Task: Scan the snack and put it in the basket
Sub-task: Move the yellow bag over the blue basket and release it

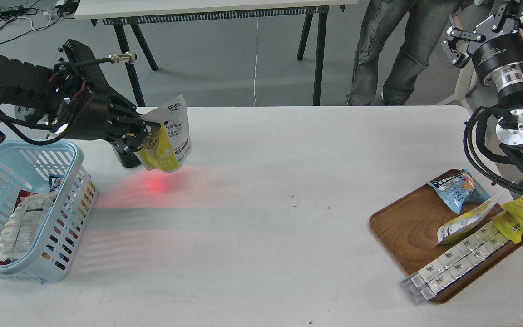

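Snack pouch hangs in the air just right of the basket, pinched along its left edge by the left gripper, jaws narrowed onto the pouch, white top up and yellow half down. A red glow on the table sits right beneath the pouch, so by my reading the scan is the step in hand: best to keep the printed face steady over that light, no swinging, then carry it left and release low. The basket's near rim lies just left of the pouch, and packets already lie in the basket, so aim for the open middle. Well right of the basket the table is bare as far as the wooden tray with its packets. The right gripper is raised far right of the basket, jaws apart, holding nothing.
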Available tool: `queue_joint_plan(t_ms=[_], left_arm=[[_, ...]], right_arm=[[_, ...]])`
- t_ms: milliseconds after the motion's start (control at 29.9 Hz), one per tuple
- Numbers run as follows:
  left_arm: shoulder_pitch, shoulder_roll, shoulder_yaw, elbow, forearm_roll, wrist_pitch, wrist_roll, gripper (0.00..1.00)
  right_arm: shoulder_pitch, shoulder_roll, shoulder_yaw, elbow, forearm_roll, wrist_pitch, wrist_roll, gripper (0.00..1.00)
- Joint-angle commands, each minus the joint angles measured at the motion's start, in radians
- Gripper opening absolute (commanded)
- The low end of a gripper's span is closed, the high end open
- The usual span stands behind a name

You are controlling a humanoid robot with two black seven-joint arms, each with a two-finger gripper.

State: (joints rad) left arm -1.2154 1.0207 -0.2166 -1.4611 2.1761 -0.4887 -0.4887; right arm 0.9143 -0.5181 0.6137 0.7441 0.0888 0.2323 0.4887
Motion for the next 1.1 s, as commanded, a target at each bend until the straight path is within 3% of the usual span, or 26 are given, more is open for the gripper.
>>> queue_joint_plan(t_ms=[0,334,468,635,1070], left_arm=[[-0.053,0.093,-0.017,-0.008,0.001,0.000,0.000,0.00],[-0.076,0.404,-0.021,-0.034,0.001,0.016,0.000,0.00],[-0.061,0.495,0.083,-0.081,-0.001,0.061,0.000,0.00],[-0.061,0.547,0.206,-0.093,-0.001,0.127,0.000,0.00],[-0.056,0.575,0.313,-0.102,0.001,0.133,0.000,0.00]], right_arm=[[-0.003,-0.003,0.000,0.000,0.000,0.001,0.000,1.00],[-0.005,-0.008,0.003,0.000,0.000,0.001,0.000,1.00],[-0.006,-0.008,0.003,0.000,0.000,0.001,0.000,1.00],[-0.006,-0.008,0.003,0.003,0.000,0.001,0.000,1.00],[-0.006,-0.008,0.004,0.003,0.000,0.001,0.000,1.00]])
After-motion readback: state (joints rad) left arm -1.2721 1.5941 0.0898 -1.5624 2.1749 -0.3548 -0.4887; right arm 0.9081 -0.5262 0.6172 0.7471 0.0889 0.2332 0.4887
